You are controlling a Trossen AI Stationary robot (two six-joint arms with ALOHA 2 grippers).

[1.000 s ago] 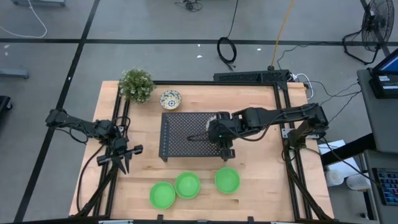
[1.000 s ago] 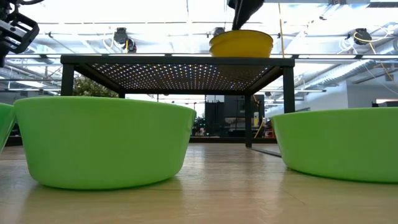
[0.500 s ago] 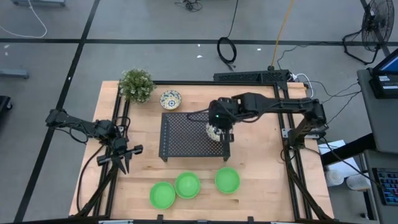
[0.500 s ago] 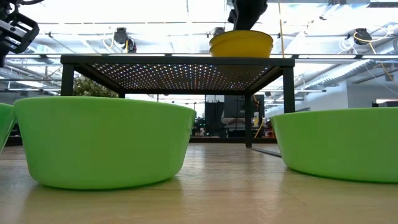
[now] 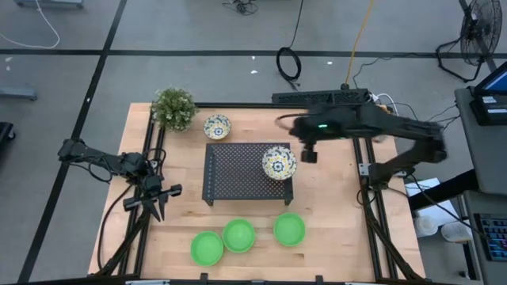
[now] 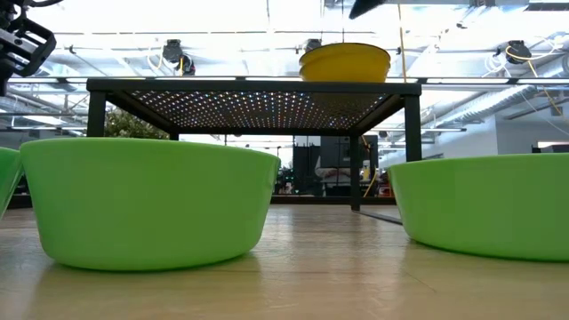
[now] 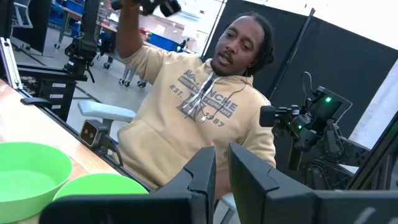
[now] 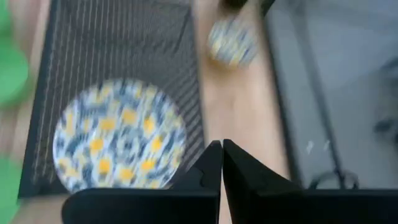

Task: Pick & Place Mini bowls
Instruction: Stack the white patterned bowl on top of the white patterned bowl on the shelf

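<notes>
One patterned mini bowl [image 5: 279, 161] stands by its base on the black rack [image 5: 238, 178], near the rack's right end; the low view shows this bowl [image 6: 345, 62] on the rack's top. A second patterned bowl [image 5: 217, 126] rests on the table beyond the rack. Three green bowls [image 5: 207, 248] [image 5: 238, 235] [image 5: 289, 229] sit near the front edge. My right gripper [image 5: 309, 154] hangs shut and empty, above and just right of the rack's bowl [image 8: 118, 134]. My left gripper [image 5: 158, 202] waits at the table's left with a narrow gap between its fingers [image 7: 202, 180].
A small potted plant [image 5: 173, 108] stands at the far left corner. Black frame rails run along the table's left and right sides. A person in a tan hoodie [image 7: 205, 118] sits beyond the table's near side.
My right gripper has drawn away from the patterned bowl, rising and moving toward the table's far right. The bowl stays where it was on the rack.
</notes>
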